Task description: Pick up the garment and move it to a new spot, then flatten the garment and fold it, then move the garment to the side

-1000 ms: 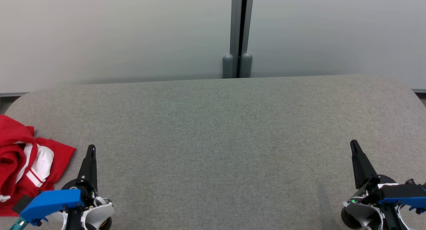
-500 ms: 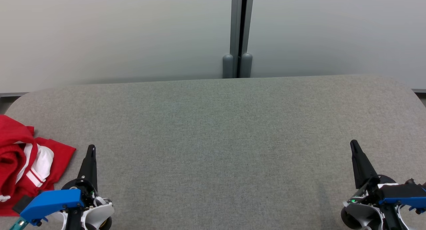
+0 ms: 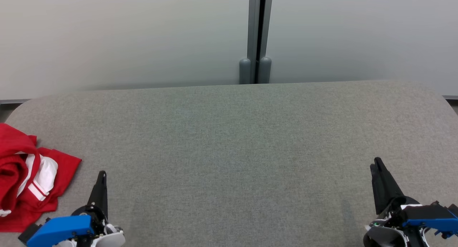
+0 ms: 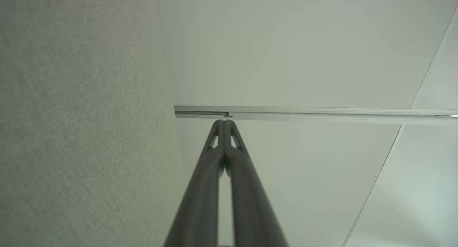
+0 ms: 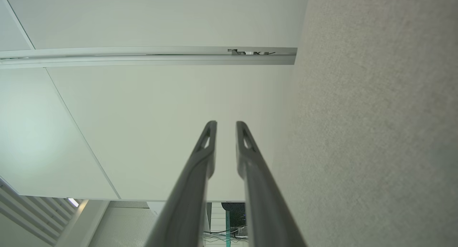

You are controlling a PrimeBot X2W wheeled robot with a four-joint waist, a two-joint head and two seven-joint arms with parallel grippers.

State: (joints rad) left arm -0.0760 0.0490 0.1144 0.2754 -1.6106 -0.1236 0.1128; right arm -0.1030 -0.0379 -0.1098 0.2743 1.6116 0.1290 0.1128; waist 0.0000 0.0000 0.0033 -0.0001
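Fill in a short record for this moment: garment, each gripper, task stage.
item: garment, red and white, crumpled, at the left end of the table
left gripper: shut, empty, just right of the garment, not touching it
right gripper: slightly open, empty, near the table's right end
stage: garment not yet picked up

No legible lettering, label, brand or number on the red garment [image 3: 12, 168] or grey table [image 3: 229, 139]
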